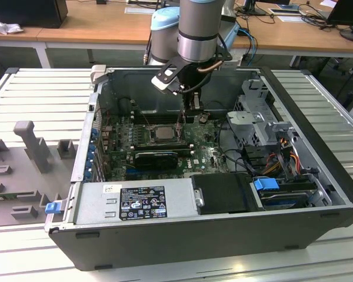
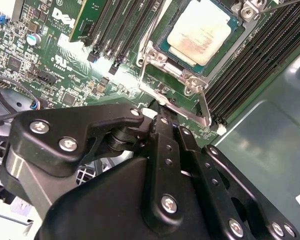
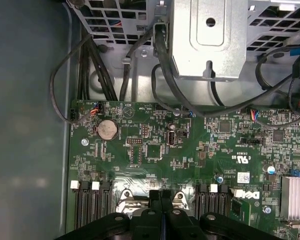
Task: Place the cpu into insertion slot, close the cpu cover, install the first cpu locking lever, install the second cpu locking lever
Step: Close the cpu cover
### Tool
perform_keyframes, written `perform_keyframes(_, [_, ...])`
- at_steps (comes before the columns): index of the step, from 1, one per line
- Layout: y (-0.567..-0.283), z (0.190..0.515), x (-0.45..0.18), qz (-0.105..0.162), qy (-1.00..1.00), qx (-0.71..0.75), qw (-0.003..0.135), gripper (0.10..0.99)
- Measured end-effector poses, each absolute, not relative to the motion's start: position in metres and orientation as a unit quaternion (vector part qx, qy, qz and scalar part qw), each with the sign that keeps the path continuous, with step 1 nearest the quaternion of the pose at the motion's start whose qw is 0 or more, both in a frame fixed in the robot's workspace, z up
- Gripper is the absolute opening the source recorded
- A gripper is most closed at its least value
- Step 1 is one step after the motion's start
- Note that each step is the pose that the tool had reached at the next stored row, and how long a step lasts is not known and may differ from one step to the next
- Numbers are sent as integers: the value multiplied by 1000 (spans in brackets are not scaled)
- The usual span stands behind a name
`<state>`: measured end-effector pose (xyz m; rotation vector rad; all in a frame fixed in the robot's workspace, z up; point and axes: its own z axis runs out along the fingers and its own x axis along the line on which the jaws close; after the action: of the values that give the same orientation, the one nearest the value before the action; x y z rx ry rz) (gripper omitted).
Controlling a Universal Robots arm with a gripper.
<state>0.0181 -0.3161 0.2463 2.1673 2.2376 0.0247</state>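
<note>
second wrist view — cpu [image 2: 200, 30] in insertion slot [image 2: 158, 46], end effector [image 2: 165, 120] near.

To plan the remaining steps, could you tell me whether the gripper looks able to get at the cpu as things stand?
Probably yes: the gripper hangs inside the open case, just beside the cpu, with only the open cpu cover standing between them.
</note>
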Motion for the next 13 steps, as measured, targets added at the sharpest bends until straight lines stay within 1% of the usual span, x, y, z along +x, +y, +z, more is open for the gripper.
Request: perform_keyframes(13, [-316, 246, 12, 8, 718, 696, 13, 106])
